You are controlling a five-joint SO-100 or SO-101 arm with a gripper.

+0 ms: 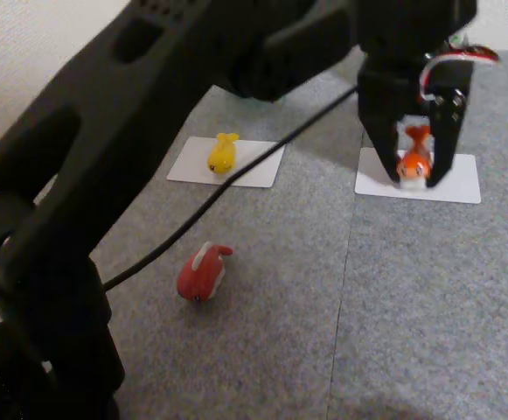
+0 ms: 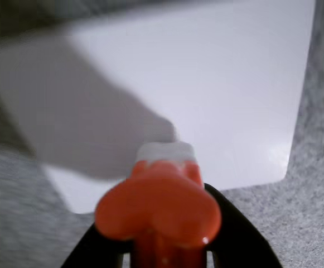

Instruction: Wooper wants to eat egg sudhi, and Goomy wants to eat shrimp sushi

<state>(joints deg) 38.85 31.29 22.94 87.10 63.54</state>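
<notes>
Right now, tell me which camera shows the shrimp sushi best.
The other view: the shrimp sushi appears whole and sharp there, orange with a white underside, between the fingers of the hand over a white card. The wrist view shows it from very close, a blurred orange tail and a bit of white.

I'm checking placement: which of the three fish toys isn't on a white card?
The dark red fish toy. It lies on bare grey carpet, while the yellow and orange ones each sit on a white card.
</notes>
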